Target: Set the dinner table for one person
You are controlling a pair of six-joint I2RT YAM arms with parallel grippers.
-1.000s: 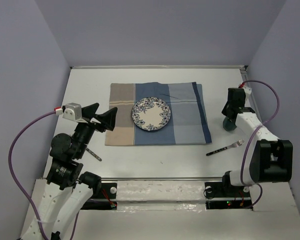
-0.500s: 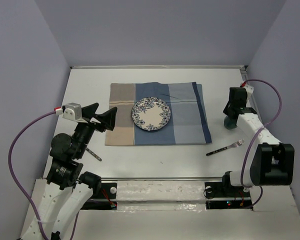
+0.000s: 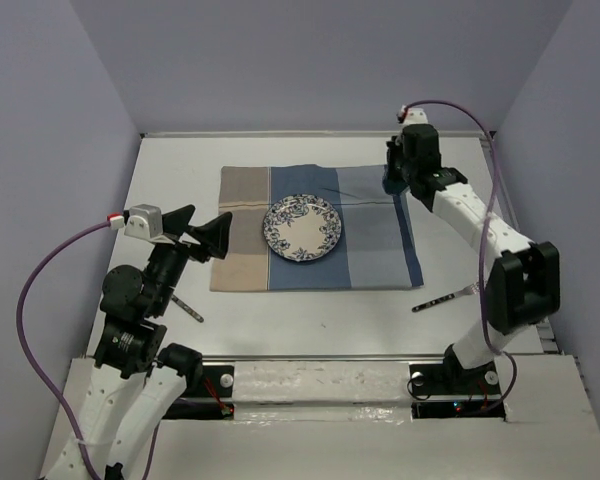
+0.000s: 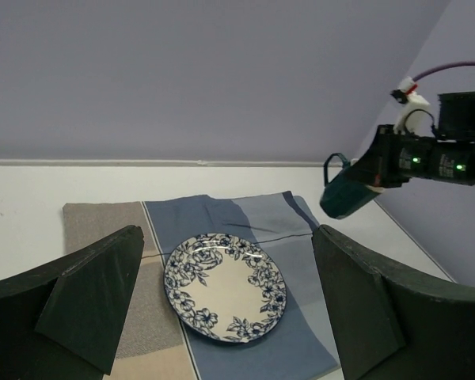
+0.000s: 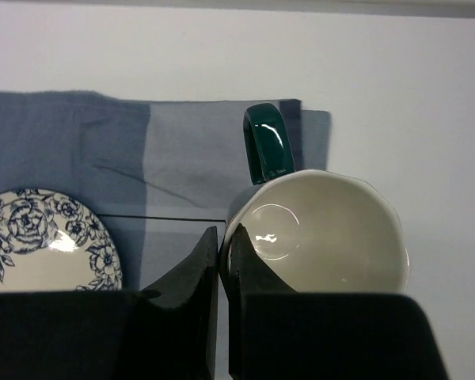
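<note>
One setting is about half laid, by my reading. On the dinner table [image 3: 310, 310], the white top that fills the floor of the booth, the striped placemat [image 3: 242, 250] lies flat across the far middle, and the floral plate [image 3: 302, 228] sits at its centre, so those two look done. Next down in size, the dark green mug [image 5: 324, 237] hangs in the air over the mat's far right corner, the right gripper [image 5: 222, 245] pinching its wall with the fingers closed tight on the rim, handle pointing away; I judge it is about to be set down there. The left gripper [image 3: 205, 228] hovers over the mat's left edge with its jaws spread wide and nothing in them. Cutlery is what remains: the fork [image 3: 450, 296] lies on bare table just off the mat's near right corner, and a thin dark utensil [image 3: 188, 308] lies by the left arm. That arm covers part of it, so I cannot tell knife from spoon. From overhead the mug itself is partly hidden by the gripper.
</note>
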